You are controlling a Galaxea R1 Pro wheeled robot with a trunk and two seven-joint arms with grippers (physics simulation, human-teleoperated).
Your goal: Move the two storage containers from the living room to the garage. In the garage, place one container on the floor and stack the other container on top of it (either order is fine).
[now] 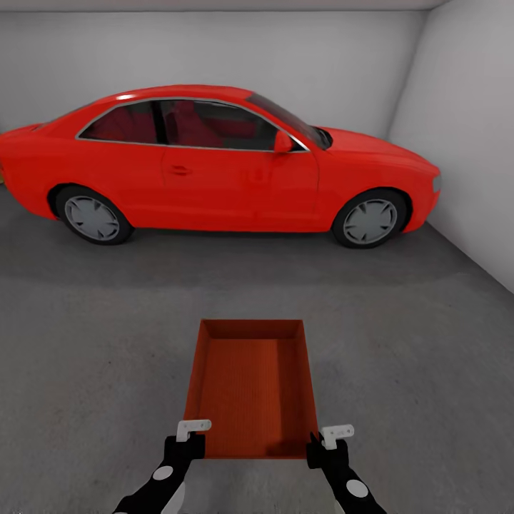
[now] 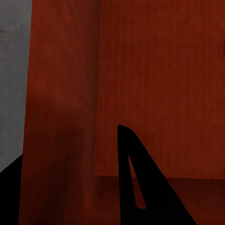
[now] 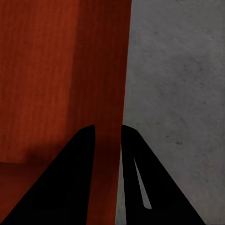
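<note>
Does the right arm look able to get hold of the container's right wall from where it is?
Probably yes: the right end effector already straddles the container's right wall, one finger on each side.

Tool fingers (image 2: 140, 178) straddle the storage container (image 2: 154, 84) wall, apparently gripping.

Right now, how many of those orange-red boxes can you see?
1. One orange-red open-topped rectangular box is in front of the robot, over the grey concrete floor, near the red car, with fingers on its two near corners. A second may be out of sight.
</note>
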